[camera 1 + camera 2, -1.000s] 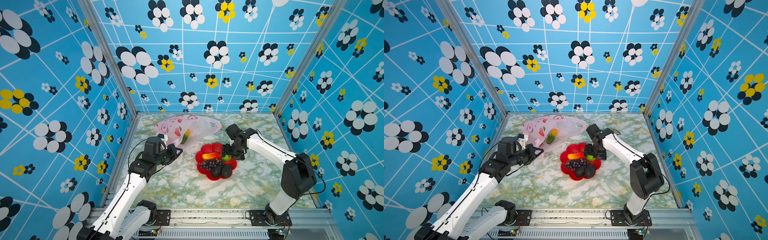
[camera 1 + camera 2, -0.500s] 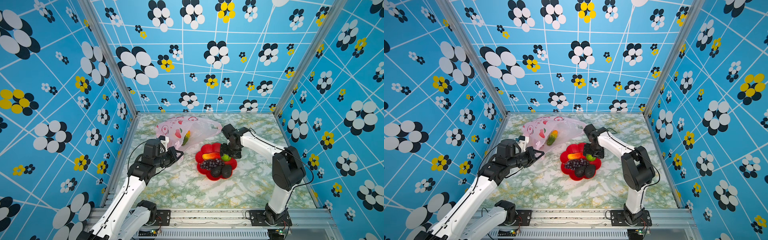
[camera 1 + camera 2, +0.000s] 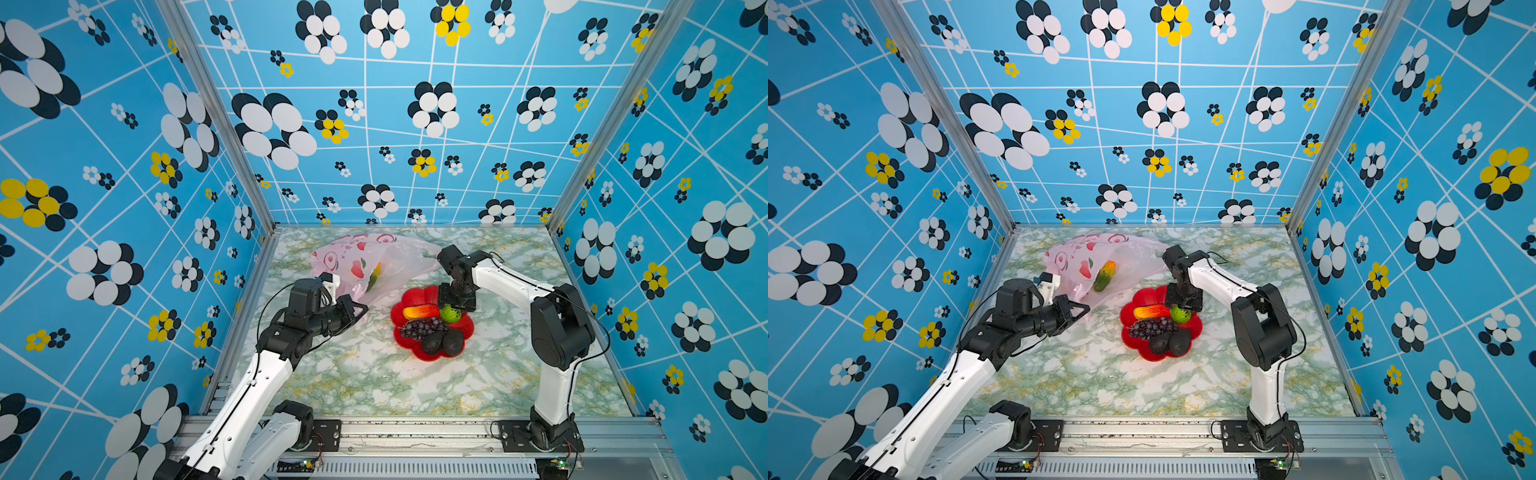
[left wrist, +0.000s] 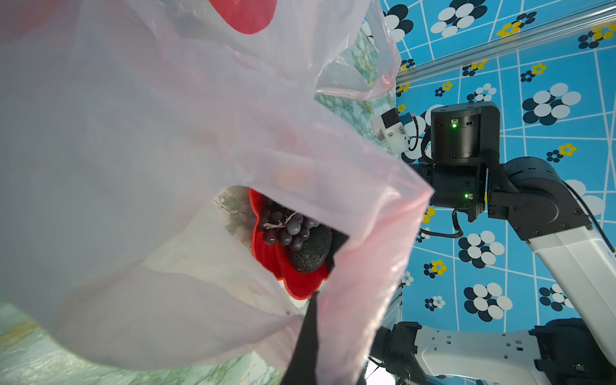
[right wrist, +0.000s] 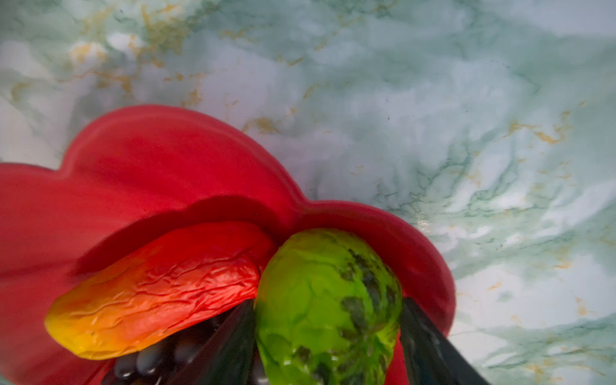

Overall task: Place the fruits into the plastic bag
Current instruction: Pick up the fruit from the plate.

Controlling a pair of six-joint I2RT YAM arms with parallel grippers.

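While the green fruit [image 5: 326, 306] sits at the edge of the red dish [image 5: 150, 160], the right gripper [image 3: 454, 306] stands straight down over it, and the wrist view shows a dark finger [image 5: 233, 346] against each side: a grip on the fruit, by the look of it, though it's not off the dish yet. Pressed up beside it lies the red-orange mango [image 5: 160, 293]; nearer the robot's base, the purple grapes [image 3: 422, 328] and two dark avocados [image 3: 453, 341] wait in the same dish. Going in from above makes sense, I'd say: the fruits are packed tight and only the green one's flanks are free. Just beside the dish, the plastic bag [image 3: 374, 257] lies on the marbled surface [image 3: 374, 386], and one yellow-and-green fruit [image 3: 1104, 274] is already inside, showing through the thin film. The left gripper [image 3: 357, 309] is clamped shut on the bag's near rim, holding it up off the surface, and my guess is that keeps the mouth gaping toward the dish for a short drop. Printed on the bag are red fruit pictures, one strawberry-like; small red marks among them may be lettering, but they're too small to read, and no brand shows.
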